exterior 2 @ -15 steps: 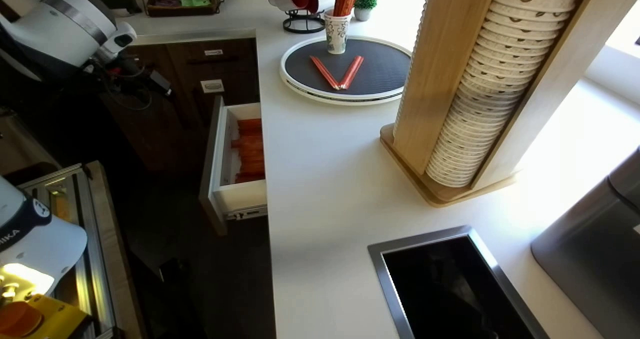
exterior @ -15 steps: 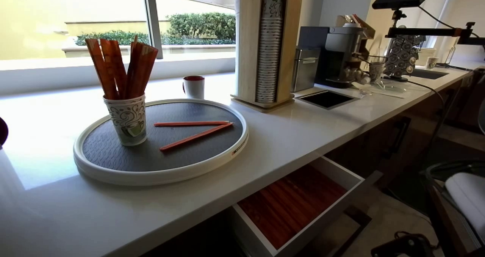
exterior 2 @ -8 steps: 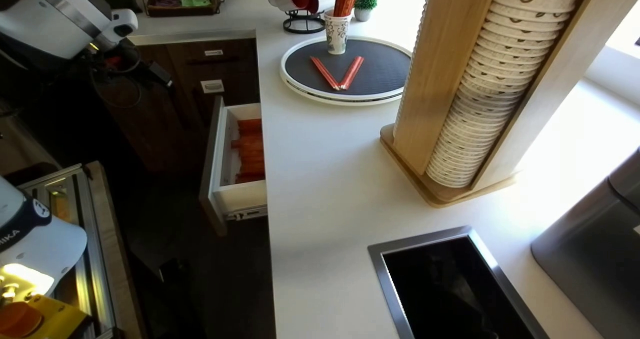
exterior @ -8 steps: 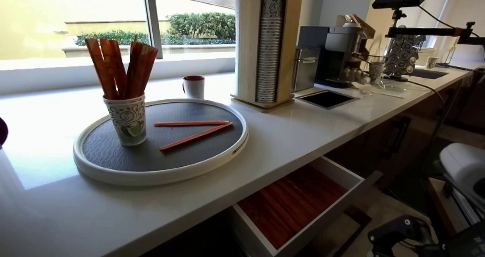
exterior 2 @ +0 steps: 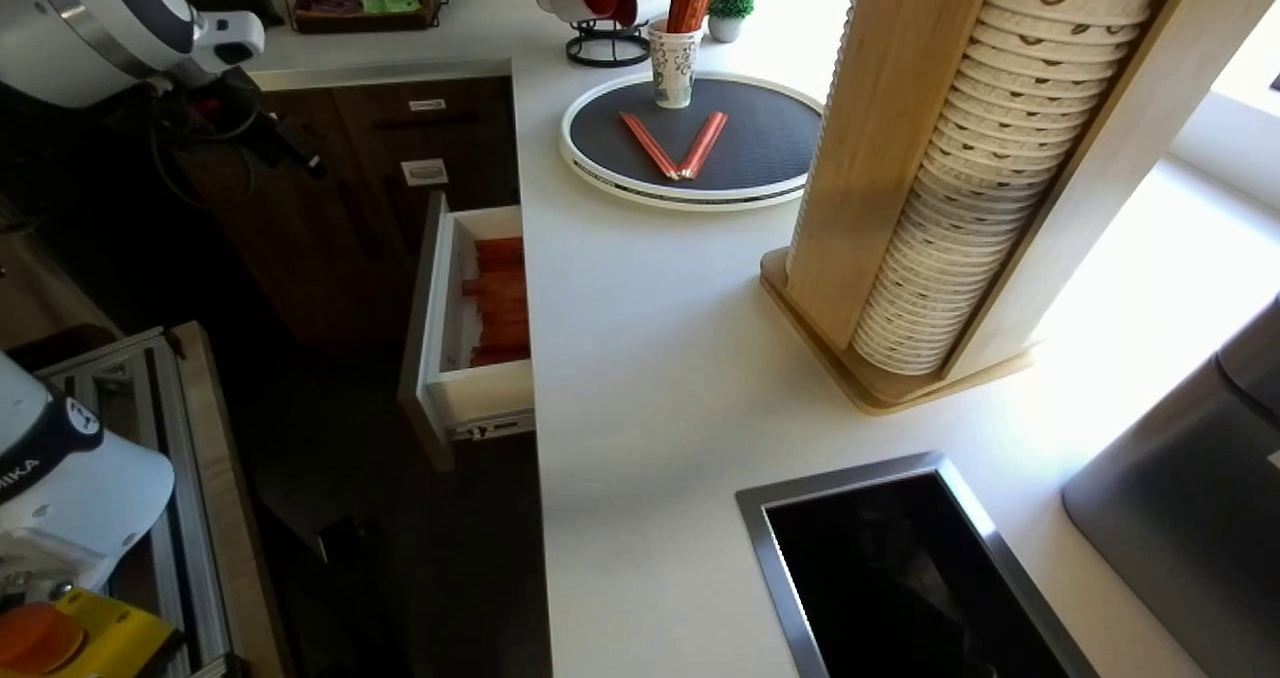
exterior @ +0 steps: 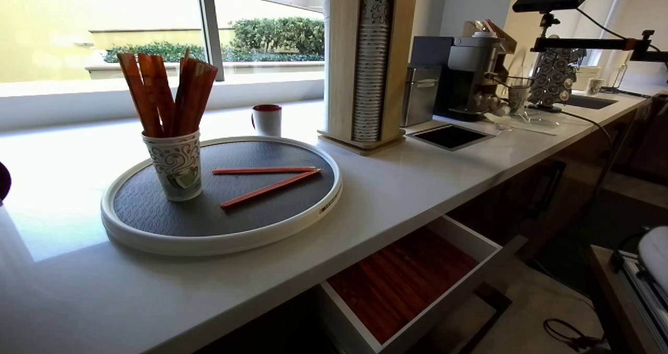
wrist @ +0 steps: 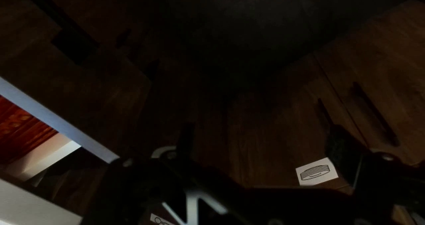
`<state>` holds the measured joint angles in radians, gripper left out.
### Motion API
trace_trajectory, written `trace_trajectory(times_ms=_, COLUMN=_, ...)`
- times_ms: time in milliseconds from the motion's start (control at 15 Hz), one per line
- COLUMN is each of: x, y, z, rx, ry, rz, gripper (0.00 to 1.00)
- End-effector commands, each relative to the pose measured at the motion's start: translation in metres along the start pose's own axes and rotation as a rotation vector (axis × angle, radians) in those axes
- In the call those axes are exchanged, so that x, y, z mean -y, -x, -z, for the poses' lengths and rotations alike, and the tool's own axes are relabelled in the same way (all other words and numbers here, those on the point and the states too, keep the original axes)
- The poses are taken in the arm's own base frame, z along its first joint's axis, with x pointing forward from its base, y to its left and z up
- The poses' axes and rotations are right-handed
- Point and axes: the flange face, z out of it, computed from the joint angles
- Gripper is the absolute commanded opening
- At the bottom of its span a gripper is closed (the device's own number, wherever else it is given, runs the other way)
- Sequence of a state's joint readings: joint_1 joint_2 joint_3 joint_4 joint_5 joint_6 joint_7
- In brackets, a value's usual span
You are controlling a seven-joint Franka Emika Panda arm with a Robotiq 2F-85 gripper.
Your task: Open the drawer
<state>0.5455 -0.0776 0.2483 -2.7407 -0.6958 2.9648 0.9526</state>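
The drawer (exterior: 441, 295) stands pulled out from under the counter, with its reddish-brown contents or lining exposed. It also shows open in another exterior view (exterior 2: 482, 390), and its light rim crosses the left of the wrist view (wrist: 63, 123). A dark bar handle (exterior: 498, 297) is on its front. My gripper (exterior 2: 298, 156) is in the air to the left of the drawer front, apart from it, small and dark there. In the wrist view my gripper (wrist: 261, 132) has its fingers wide apart with nothing between them. It is out of view in an exterior view.
A white counter (exterior 2: 640, 358) overhangs the drawer. On it are a round tray (exterior 2: 605, 176), a cup of orange sticks (exterior 2: 672, 70) and a wooden cup holder (exterior 2: 880, 198). Dark cabinets (exterior 2: 350, 138) stand behind the gripper. The arm's base (exterior 2: 90, 478) is on a cart.
The arm has shifted slightly left and away from the drawer. The gripper, seen low at the right edge of an exterior view half a second ago, has left that view. The drawer has not moved.
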Motion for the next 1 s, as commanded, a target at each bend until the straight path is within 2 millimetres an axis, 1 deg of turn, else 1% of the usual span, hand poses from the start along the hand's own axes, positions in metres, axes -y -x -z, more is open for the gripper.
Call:
trace_trajectory(times_ms=0, x=0.016, y=0.001, z=0.018, rx=-0.004, ry=-0.058, rz=-0.027, gripper=1.0)
trace_trajectory(times_ms=200, x=0.035, y=-0.005, z=0.04, rx=0.008, ry=-0.116, rz=-0.085, gripper=1.0)
trace_trajectory(times_ms=400, x=0.052, y=-0.003, z=0.076, rx=0.044, ry=-0.193, rz=-0.127, gripper=1.0)
trace_trajectory(times_ms=533, x=0.053, y=0.001, z=0.107, rx=0.054, ry=-0.228, rz=-0.146, gripper=1.0)
trace_trajectory(times_ms=667, x=0.044, y=-0.004, z=0.137, rx=-0.004, ry=-0.177, rz=-0.227, gripper=1.0)
trace_trajectory(times_ms=733, x=0.056, y=-0.01, z=0.108, rx=0.031, ry=-0.211, rz=-0.17, gripper=1.0)
trace_trajectory(times_ms=800, x=0.053, y=-0.012, z=0.123, rx=0.013, ry=-0.203, rz=-0.188, gripper=1.0)
trace_trajectory(times_ms=867, x=0.05, y=-0.013, z=0.135, rx=-0.005, ry=-0.196, rz=-0.198, gripper=1.0)
trace_trajectory(times_ms=933, x=0.047, y=-0.012, z=0.14, rx=-0.016, ry=-0.192, rz=-0.202, gripper=1.0)
